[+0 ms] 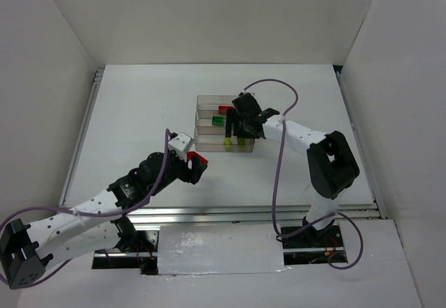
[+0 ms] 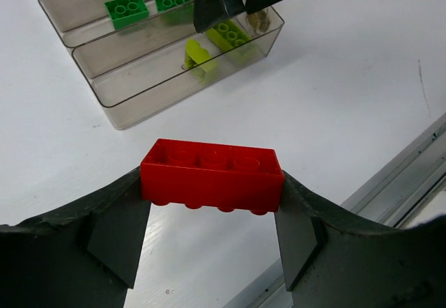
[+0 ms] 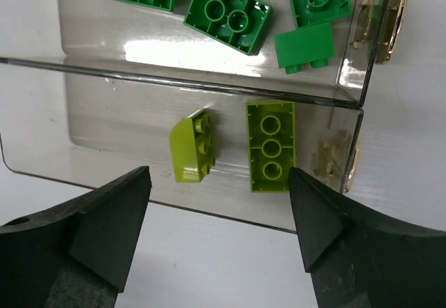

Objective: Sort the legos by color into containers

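Observation:
A red lego (image 2: 212, 172) is clamped by its ends between my left gripper's (image 2: 212, 191) fingers, held above the table short of the containers (image 1: 202, 138). In the top view that gripper (image 1: 197, 162) sits left of the bins. My right gripper (image 3: 219, 182) hangs open over the near edge of the nearest bin (image 3: 104, 116), nothing between its fingers. Two yellow-green legos, one rounded (image 3: 191, 148) and one long (image 3: 270, 146), lie in that bin. Several green legos (image 3: 226, 12) lie in the middle bin. A red lego (image 1: 224, 109) shows in the far bin.
The three bins stand in a stepped row mid-table. A metal rail (image 2: 411, 175) runs along the table's near edge. White walls close in the sides and back. The right arm's cable (image 1: 279, 182) loops down to the front.

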`<action>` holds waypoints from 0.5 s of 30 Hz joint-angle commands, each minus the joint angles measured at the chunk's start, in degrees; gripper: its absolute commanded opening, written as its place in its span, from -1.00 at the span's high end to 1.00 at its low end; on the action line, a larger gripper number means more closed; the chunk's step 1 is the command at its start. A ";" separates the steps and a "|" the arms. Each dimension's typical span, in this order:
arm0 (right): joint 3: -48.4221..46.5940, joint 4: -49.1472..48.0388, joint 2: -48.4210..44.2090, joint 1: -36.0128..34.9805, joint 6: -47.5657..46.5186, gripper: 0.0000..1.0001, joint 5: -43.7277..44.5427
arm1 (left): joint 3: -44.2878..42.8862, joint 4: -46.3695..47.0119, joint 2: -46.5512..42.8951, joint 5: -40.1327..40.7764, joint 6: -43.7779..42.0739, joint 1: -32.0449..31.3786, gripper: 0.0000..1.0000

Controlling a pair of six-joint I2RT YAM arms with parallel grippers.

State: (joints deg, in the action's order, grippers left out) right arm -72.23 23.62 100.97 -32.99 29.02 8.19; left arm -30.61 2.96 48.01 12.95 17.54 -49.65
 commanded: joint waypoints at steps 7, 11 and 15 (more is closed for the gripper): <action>2.43 0.82 -12.70 0.30 0.77 -0.93 3.40 | -12.60 -2.07 10.05 8.31 6.28 0.08 1.00; 8.84 2.31 -24.92 1.26 5.08 -0.99 8.68 | -23.24 -5.94 22.01 12.01 7.42 2.70 1.00; 14.47 4.15 -39.13 3.46 7.46 -0.99 11.59 | -38.88 -10.42 38.53 6.57 8.65 8.33 1.00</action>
State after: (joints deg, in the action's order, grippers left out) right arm -60.40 25.96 69.56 -30.87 33.69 15.07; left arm -61.87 -4.73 79.68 20.93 24.40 -44.93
